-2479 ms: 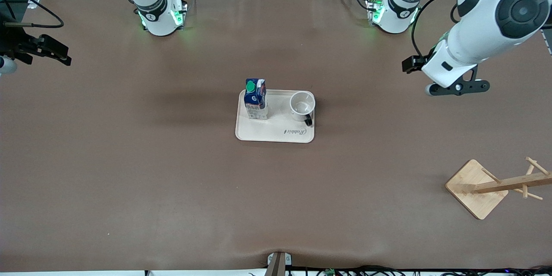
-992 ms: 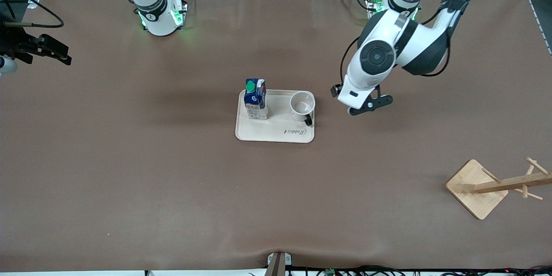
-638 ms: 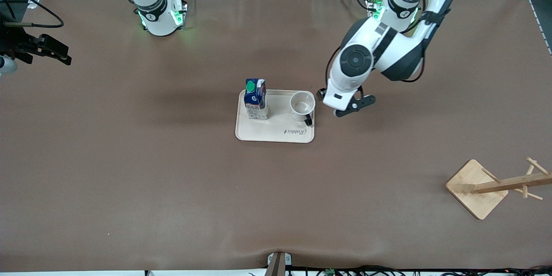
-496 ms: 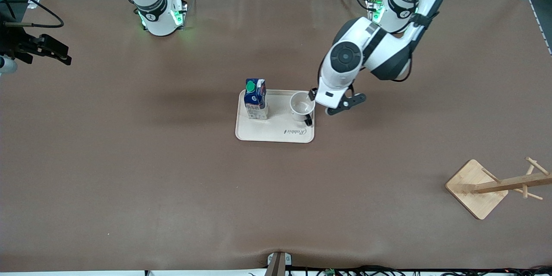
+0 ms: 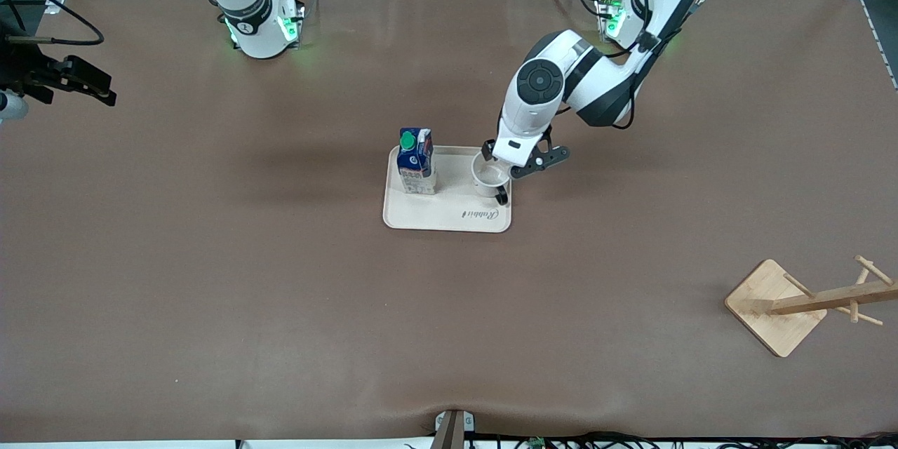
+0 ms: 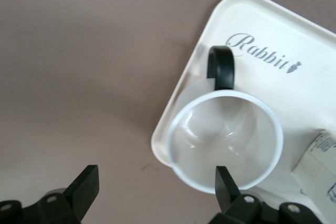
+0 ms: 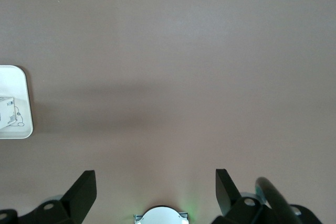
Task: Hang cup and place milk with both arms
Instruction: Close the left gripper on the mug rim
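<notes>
White ceramic is noted in the cup [image 5: 490, 175], which stands upright on the cream tray [image 5: 449, 217] at the corner toward the left arm's end, its black handle [image 6: 221, 66] turned toward the front camera. The milk [image 5: 415, 161] is seen upright on the same tray, toward the right arm's end. The left gripper [image 6: 152, 184] is held over the cup's rim with fingers spread wide, nothing gripped. The right gripper [image 7: 152, 184] is parked, waiting, above bare table, its fingers likewise apart. A wooden rack [image 5: 800, 302] is observed well apart.
</notes>
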Action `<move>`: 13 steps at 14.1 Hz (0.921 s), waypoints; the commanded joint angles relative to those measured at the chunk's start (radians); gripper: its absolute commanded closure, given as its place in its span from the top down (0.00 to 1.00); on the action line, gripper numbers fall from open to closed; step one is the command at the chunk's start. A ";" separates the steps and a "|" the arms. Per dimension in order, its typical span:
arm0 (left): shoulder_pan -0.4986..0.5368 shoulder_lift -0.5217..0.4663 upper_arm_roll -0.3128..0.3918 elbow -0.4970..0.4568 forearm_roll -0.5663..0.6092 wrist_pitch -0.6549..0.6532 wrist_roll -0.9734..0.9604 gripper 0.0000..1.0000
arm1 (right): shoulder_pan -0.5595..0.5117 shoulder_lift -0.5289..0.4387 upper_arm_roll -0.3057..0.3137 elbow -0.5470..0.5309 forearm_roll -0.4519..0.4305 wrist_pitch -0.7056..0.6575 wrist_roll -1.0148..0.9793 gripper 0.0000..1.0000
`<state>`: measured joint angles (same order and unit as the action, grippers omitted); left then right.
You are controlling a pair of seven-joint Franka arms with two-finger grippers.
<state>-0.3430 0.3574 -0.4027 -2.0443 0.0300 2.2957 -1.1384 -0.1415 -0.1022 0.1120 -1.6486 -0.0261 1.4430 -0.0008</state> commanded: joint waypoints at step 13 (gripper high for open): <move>0.012 0.098 0.013 0.013 0.022 0.134 0.005 0.00 | -0.024 0.003 0.015 0.007 0.006 -0.007 0.005 1.00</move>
<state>-0.3390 0.4483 -0.3941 -2.0426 0.0300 2.4216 -1.1366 -0.1416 -0.1016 0.1120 -1.6486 -0.0261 1.4427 -0.0008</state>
